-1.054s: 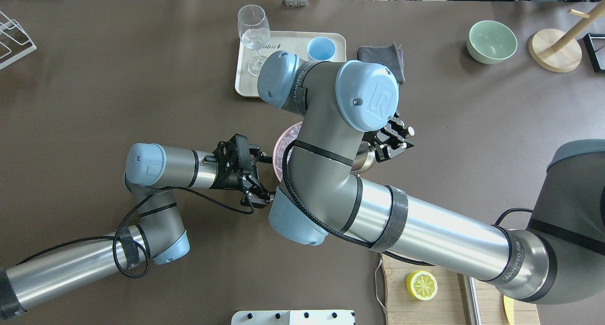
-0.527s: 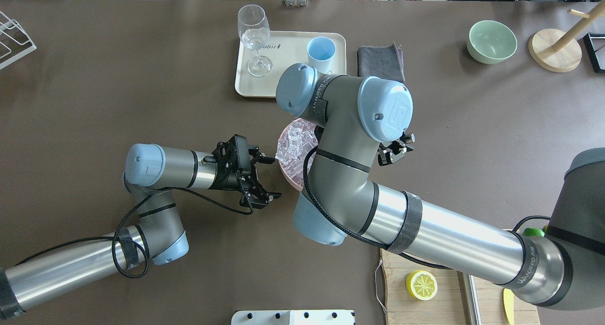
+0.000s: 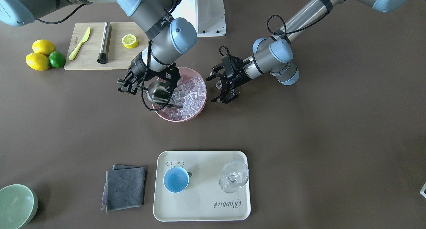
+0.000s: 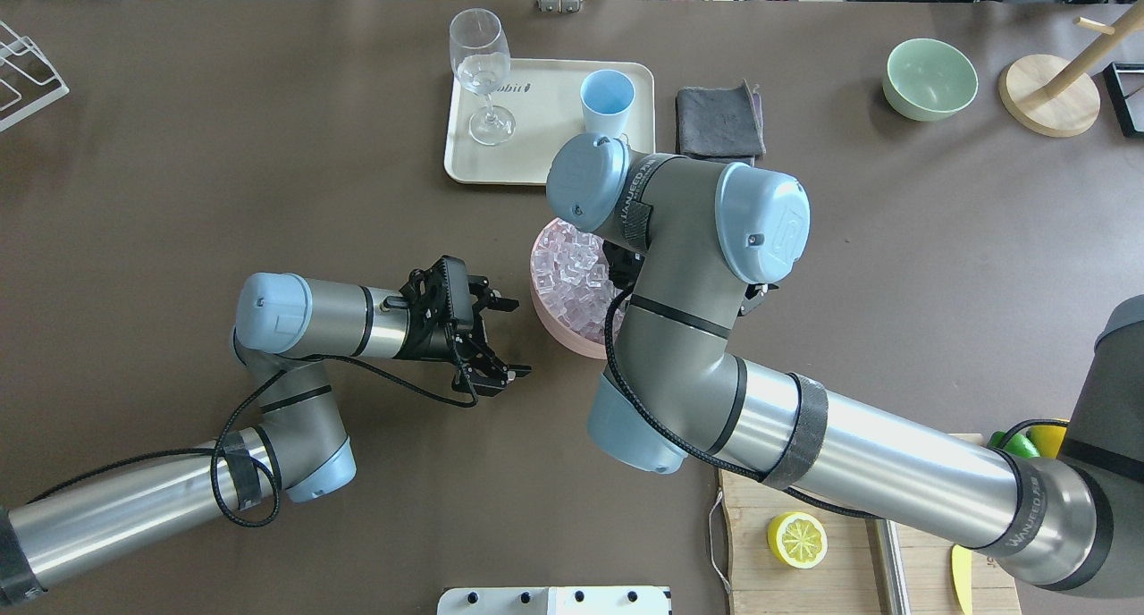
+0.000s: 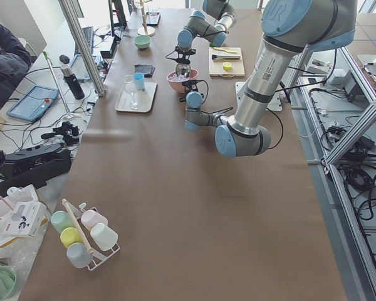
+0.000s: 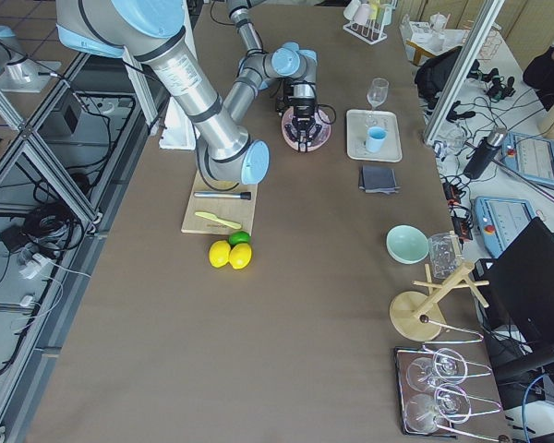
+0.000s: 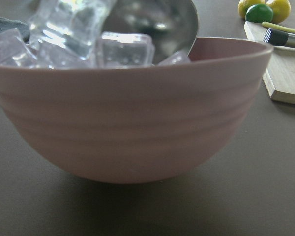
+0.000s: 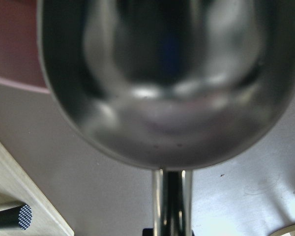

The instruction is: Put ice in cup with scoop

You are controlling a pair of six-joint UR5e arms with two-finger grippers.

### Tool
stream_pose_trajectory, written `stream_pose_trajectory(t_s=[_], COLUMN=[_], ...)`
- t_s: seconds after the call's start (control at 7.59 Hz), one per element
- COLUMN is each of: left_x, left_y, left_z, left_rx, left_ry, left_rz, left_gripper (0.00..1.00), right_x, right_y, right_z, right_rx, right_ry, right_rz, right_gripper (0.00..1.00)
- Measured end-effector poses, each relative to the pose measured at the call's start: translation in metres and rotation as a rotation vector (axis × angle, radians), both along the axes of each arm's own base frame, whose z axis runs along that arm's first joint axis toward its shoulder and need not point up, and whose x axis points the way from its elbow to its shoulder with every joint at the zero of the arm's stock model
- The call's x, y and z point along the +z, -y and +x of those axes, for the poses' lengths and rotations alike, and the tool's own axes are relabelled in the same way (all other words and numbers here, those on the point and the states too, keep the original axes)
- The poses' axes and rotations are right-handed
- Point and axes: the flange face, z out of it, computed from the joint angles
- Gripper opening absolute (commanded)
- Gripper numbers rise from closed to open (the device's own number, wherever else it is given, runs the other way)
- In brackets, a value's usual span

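Observation:
My right gripper [image 3: 139, 86] is shut on the handle of the steel scoop [image 3: 159, 93], which is tilted over the right side of a pink bowl [image 3: 200, 104] full of ice [image 3: 189, 92]. No ice shows in the scoop's trough in the right wrist view [image 8: 162, 83]. My left gripper [image 3: 222, 86] is open and empty, just beside the bowl's other side; its camera shows the bowl wall [image 7: 137, 123], ice [image 7: 123, 49] and the scoop [image 7: 157, 24] behind. The light-blue cup [image 3: 176, 179] stands empty on a cream tray [image 3: 199, 205].
A wine glass [image 3: 234, 180] stands on the tray beside the cup. A grey cloth [image 3: 124, 187] and a green bowl [image 3: 15, 205] lie to its side. A cutting board [image 3: 90, 61] holds a steel rod [image 3: 104, 42], half a lemon and a knife.
My right arm has lowered and turned its gripper a little, which uncovers the ice in the pink bowl. The left arm has stayed in place.

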Motion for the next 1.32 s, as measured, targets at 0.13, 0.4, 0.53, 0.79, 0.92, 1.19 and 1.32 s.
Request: stream_pose_trajectory(t_s=[0.13,0.4,0.53,0.79,0.92,1.19,1.32], left_x=[0.0,-0.004,-0.008,-0.015,-0.016,-0.016,-0.017], left_y=[0.0,0.002,0.004,0.009,0.01,0.011,0.012], left_z=[0.0,0.004,0.007,0.015,0.017,0.019,0.019], left_rx=[0.0,0.0,0.001,-0.001,-0.001,-0.002,-0.002], left_ry=[0.001,0.016,0.029,0.069,0.084,0.098,0.099], left_rz=[-0.001,-0.009,-0.016,-0.037,-0.044,-0.052,-0.053], left_gripper=[0.98,0.98,0.98,0.98,0.98,0.98,0.98], right_x=[0.003,0.006,0.008,0.018,0.022,0.027,0.029], right_y=[-0.001,-0.007,-0.011,-0.015,-0.015,-0.013,-0.012], right_z=[0.002,0.013,0.02,0.026,0.025,0.021,0.02], right_rx=[0.016,0.049,0.058,0.095,0.12,0.146,0.155], right_ry=[0.012,0.036,0.055,0.113,0.136,0.175,0.192], right_rz=[0.008,0.024,0.035,0.062,0.071,0.089,0.097], right_gripper=[0.0,0.0,0.0,0.0,0.0,0.0,0.0])
